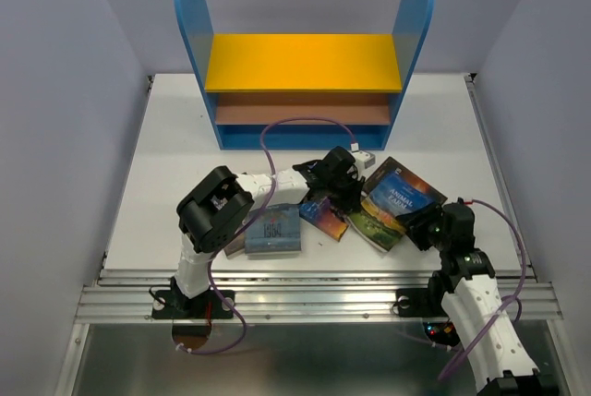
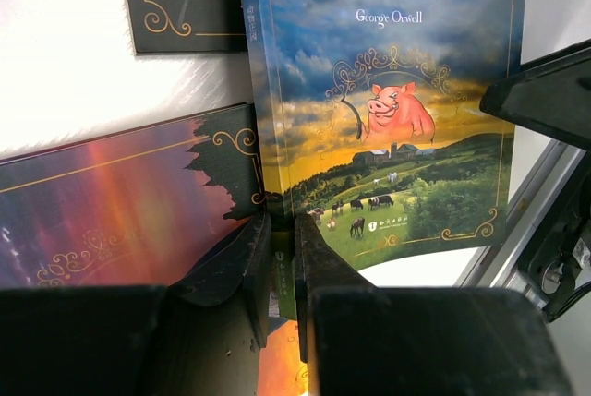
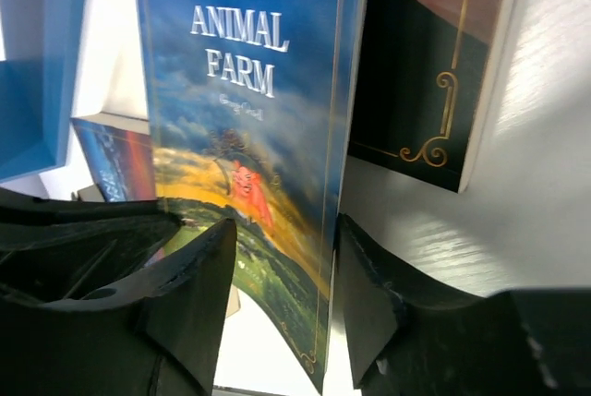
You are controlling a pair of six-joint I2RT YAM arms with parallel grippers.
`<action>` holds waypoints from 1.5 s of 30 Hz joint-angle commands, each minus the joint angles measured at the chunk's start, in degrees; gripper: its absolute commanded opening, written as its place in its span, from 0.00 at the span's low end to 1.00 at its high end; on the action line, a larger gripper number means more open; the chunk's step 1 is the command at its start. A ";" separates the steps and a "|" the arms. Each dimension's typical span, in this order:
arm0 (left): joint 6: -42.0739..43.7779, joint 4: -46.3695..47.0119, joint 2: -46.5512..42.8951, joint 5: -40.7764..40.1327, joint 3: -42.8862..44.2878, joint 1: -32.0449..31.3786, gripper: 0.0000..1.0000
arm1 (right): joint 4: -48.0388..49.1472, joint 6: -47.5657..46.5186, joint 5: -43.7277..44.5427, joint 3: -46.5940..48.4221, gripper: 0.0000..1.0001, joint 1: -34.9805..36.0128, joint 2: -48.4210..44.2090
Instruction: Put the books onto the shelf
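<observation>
Animal Farm book [image 1: 397, 195], centre-right, is clamped along its left edge by left gripper [image 2: 280, 234], straddled by parted right gripper [image 3: 282, 244]

My left arm [image 1: 263, 189] and right arm [image 1: 482, 318] wear white shells over chunky black joints, the right shell dotted with small holes. A thin purple cable [image 1: 261, 147] loops off each, and both stand on black base plates [image 1: 189, 308]. My fingers [image 2: 242, 271] are matte black wedges with dusty, scuffed edges
</observation>
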 commanded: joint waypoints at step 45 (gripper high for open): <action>-7.00 14.70 -36.92 17.54 -18.19 16.80 0.99 | 23.67 -18.53 -23.70 22.89 0.01 -0.06 3.98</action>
